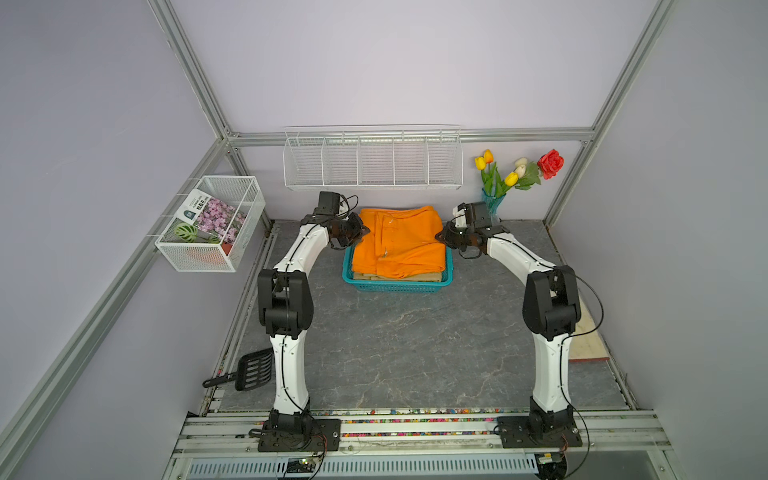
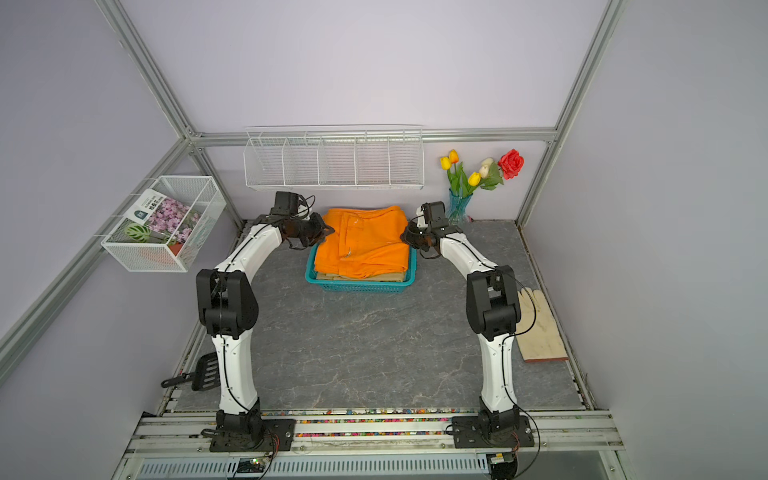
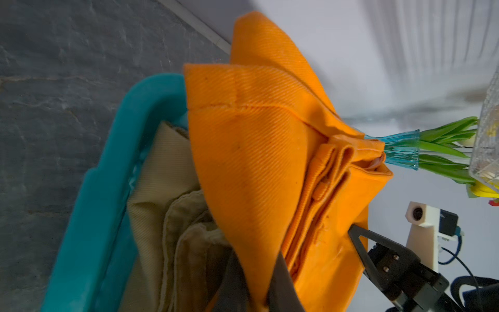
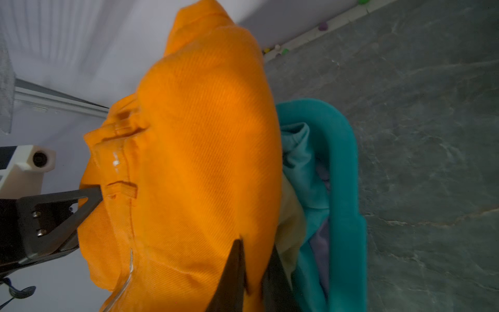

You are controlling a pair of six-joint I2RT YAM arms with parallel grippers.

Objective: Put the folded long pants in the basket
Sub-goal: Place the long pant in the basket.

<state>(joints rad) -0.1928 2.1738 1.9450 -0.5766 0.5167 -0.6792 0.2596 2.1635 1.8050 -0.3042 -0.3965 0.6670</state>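
Orange pants (image 1: 399, 243), perhaps aloft, over basket (image 1: 397, 286)

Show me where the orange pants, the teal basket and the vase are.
orange pants (image 1: 405, 245): in a top view, middle of the top fold.
teal basket (image 1: 397, 286): in a top view, front wall.
vase (image 1: 496, 203): in a top view, glass body.

Folded orange pants (image 1: 401, 243) lie atop the teal basket's (image 1: 397, 286) stack.
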